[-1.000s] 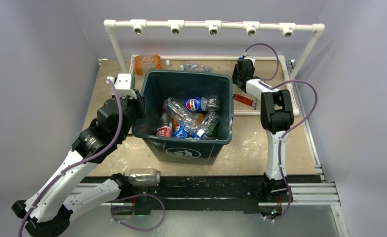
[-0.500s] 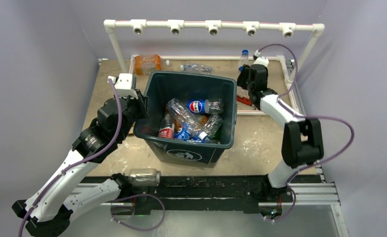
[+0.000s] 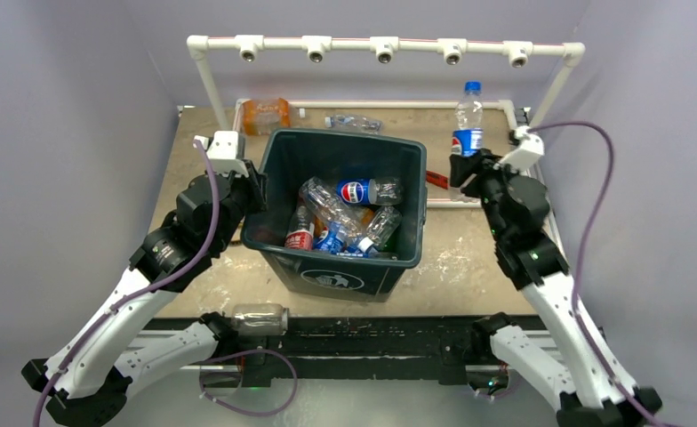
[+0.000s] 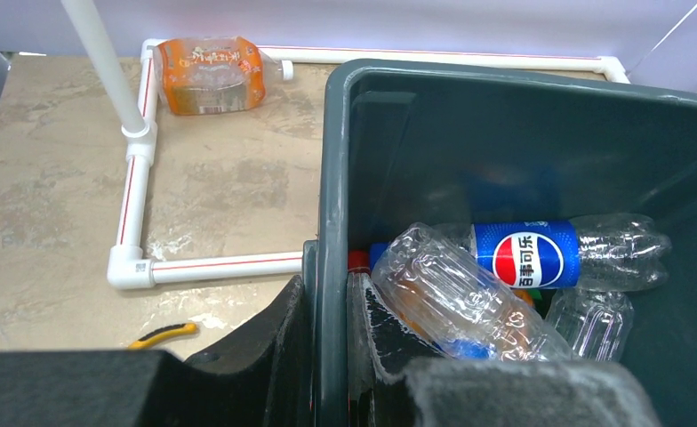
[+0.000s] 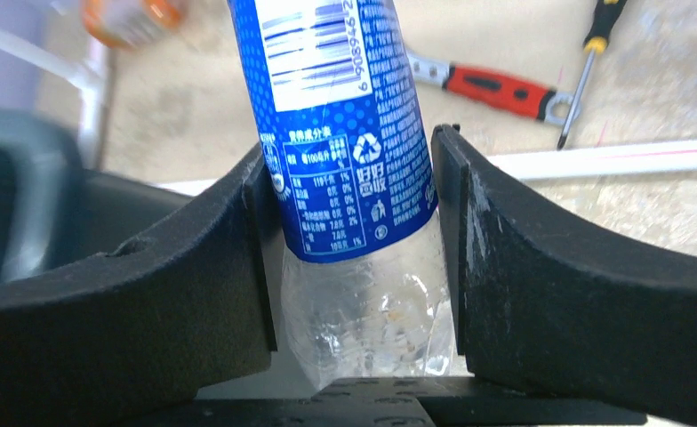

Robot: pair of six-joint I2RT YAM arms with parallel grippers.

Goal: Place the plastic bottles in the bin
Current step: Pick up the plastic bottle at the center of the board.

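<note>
I see the blue-labelled bottle [image 3: 468, 123] [image 5: 345, 133] upright in the air, right of the bin [image 3: 327, 267] [image 4: 332, 178] and outside it. The right gripper [image 3: 463, 169] [image 5: 354, 151] pinches its lower body, jaws partly closed with a finger on either side. A heap of bottles [image 3: 345, 218] [image 4: 505, 276] lies in the bin. The left gripper [image 3: 252, 191] [image 4: 327, 329] clamps the bin's left wall, jaws nearly together astride the rim. An orange bottle [image 3: 265, 114] [image 4: 207, 76] and a crushed clear bottle [image 3: 354, 122] lie on the table [image 3: 469, 258] behind the bin (another clear one [image 3: 258, 318] sits by the left arm's base). A screwdriver [image 5: 585, 62] lies at the right.
</note>
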